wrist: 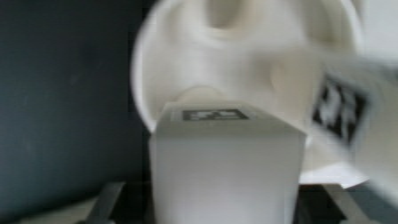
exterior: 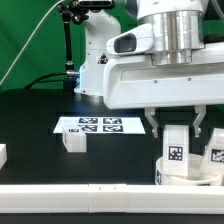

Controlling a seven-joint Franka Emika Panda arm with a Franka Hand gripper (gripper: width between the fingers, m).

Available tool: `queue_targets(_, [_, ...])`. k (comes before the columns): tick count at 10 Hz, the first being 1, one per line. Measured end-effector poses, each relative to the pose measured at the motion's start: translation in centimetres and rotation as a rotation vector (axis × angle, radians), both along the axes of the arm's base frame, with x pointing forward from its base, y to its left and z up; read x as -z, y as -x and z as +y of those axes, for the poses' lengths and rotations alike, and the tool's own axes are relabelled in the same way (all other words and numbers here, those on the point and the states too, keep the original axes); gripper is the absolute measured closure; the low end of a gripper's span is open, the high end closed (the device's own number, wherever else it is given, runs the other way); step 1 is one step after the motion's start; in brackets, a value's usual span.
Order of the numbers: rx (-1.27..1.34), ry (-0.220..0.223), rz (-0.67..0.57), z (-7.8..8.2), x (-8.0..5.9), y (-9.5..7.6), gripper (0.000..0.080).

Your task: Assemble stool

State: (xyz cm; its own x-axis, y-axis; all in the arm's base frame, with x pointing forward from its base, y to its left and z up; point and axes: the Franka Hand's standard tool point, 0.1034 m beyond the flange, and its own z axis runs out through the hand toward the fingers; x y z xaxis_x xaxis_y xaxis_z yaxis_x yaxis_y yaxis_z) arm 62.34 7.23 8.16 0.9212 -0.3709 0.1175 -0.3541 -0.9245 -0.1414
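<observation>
Gripper (exterior: 177, 128): jaws clamped on upright leg (exterior: 177, 146), tag facing camera, its lower end at seat (exterior: 168, 174), exterior view's right. Second leg (exterior: 72, 141) on table (exterior: 30, 125), near marker board (exterior: 95, 125). Wrist view: gripped leg (wrist: 217, 165) fills centre, seat (wrist: 231, 50) blurred beyond.

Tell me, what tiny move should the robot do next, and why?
Probably ease the white blocky plastic leg straight down. The gripper holds it upright over the round white plastic seat, and I cannot tell if it is pushed in yet.
</observation>
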Motion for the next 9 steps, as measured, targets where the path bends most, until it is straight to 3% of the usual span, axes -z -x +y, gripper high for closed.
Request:
queue_targets(3, [0.303,-0.071,0.032,1.13,-0.06,0.10,0.0459])
queue_targets(9, [0.712,-0.177,0.082,1.44,-0.06,0.13,0.0459])
